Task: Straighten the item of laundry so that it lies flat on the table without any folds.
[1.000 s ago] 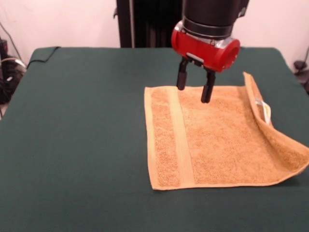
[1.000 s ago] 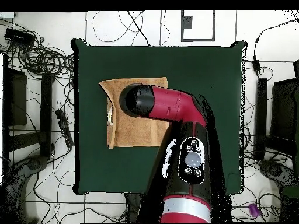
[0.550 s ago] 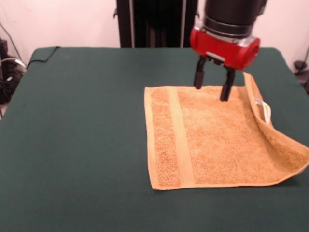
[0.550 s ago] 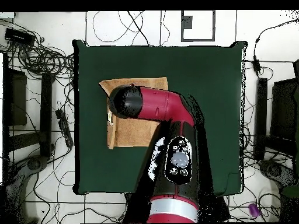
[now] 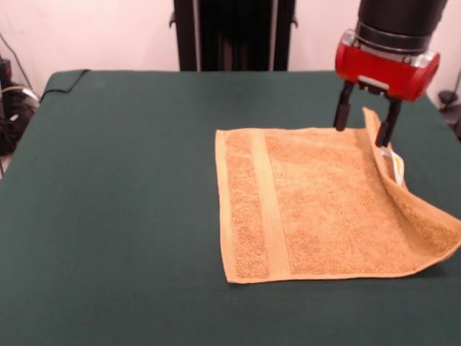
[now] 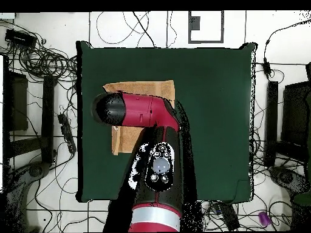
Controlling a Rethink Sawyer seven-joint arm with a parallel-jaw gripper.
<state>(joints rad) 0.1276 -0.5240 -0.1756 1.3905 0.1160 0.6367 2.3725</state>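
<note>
In the front view, the left half of the dark green counter (image 5: 122, 202) is bare cloth. Right of the middle lies the orange-tan towel (image 5: 317, 205), most of it spread flat. A flat woven band (image 5: 270, 205) runs from its far edge to its near edge, close to its left side. Further right, the towel's right edge is folded up and over onto itself, forming a raised flap (image 5: 403, 194) that runs from the far right corner down to the near right corner, with a small white label (image 5: 395, 162) showing on it. Above the far right corner hangs the red and black gripper (image 5: 364, 121), its two black fingers (image 5: 341, 112) apart, one on each side of the upturned corner of the flap; whether they touch the cloth is unclear. In the overhead view the arm (image 6: 143, 112) covers much of the towel (image 6: 143, 90).
</note>
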